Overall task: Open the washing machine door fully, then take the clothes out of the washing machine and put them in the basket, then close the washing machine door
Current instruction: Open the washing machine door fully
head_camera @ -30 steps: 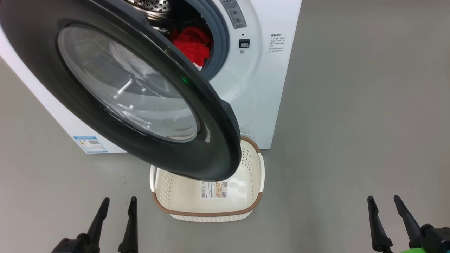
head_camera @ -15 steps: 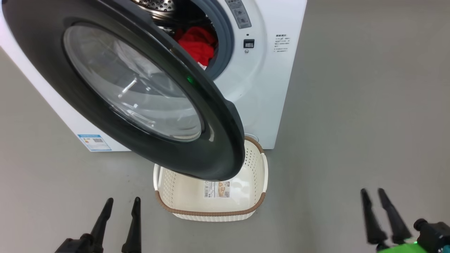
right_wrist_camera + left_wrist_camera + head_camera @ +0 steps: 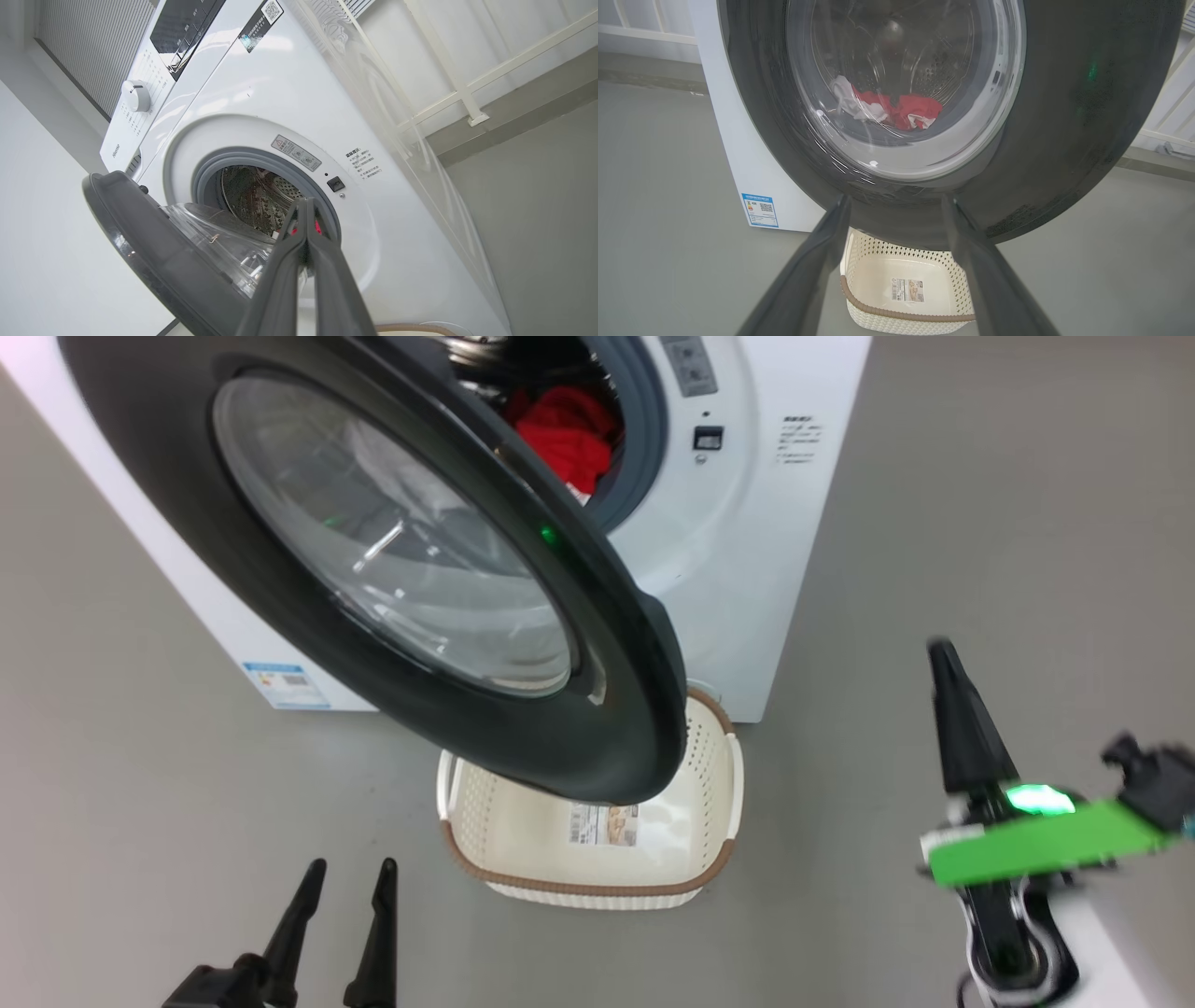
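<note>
The washing machine point(image 3: 738, 569) stands white at the back, and its black-rimmed door point(image 3: 597, 728) hangs partly open over the basket point(image 3: 579, 889). Red clothes point(image 3: 565, 429) lie in the drum, and the left wrist view shows them through the door glass point(image 3: 901, 109). My left gripper point(image 3: 353, 868) is open at the lower left, short of the door point(image 3: 1064, 140), left of the basket point(image 3: 859, 298). My right gripper point(image 3: 938, 653) is shut on nothing, raised to the right of the machine. In the right wrist view its shut fingertips point(image 3: 303, 205) point at the drum opening point(image 3: 252, 196).
Grey floor point(image 3: 980, 476) lies open to the right of the machine. A blue label point(image 3: 285, 683) sits low on the machine's left side. The right wrist view shows the control knob point(image 3: 136, 95) and a white railing point(image 3: 467, 88) behind the machine.
My right gripper's fingers have shut, and it has risen and moved toward the machine. The head camera has shifted, sliding the scene rightward. The left gripper stays open in place.
</note>
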{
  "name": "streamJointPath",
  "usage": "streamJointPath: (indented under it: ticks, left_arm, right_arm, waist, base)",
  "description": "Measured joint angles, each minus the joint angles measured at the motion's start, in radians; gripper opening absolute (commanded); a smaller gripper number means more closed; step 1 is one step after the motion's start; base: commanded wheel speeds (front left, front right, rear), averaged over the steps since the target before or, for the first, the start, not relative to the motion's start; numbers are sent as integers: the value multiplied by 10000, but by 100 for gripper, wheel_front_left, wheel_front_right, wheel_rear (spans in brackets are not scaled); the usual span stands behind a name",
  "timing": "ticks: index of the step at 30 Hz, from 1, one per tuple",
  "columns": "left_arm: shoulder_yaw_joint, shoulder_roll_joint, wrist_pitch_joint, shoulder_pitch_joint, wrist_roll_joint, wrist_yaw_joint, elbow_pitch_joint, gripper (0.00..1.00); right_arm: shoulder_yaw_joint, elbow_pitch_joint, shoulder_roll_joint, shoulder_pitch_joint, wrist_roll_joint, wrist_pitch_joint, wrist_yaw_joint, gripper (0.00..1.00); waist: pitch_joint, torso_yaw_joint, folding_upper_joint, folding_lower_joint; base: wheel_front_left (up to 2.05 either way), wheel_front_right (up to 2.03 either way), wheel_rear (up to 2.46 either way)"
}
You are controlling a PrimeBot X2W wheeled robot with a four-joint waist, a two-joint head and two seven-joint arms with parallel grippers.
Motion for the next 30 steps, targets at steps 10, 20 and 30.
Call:
streamJointPath:
  ticks: [10, 20, 30]
  left_arm:
    - [-410, 4, 0, -351, -391, 2, -25, 100]
    - [-1158, 4, 0, -683, -550, 0, 15, 100]
    - [-1446, 2, 0, -702, -711, 0, 15, 100]
  right_arm:
    - [2642, 541, -1624, -2617, 5060, 474, 0, 0]
    - [2568, 1371, -2088, -3882, 8884, 4901, 0, 0]
    - [2336, 3068, -1772, -4484, 9808, 8422, 0, 0]
  waist:
    - [529, 534, 0, 0]
    - [1021, 1200, 0, 0]
    - [1139, 1615, 0, 0]
  base:
    - [0, 0, 0]
    - [0, 0, 0]
    - [0, 0, 0]
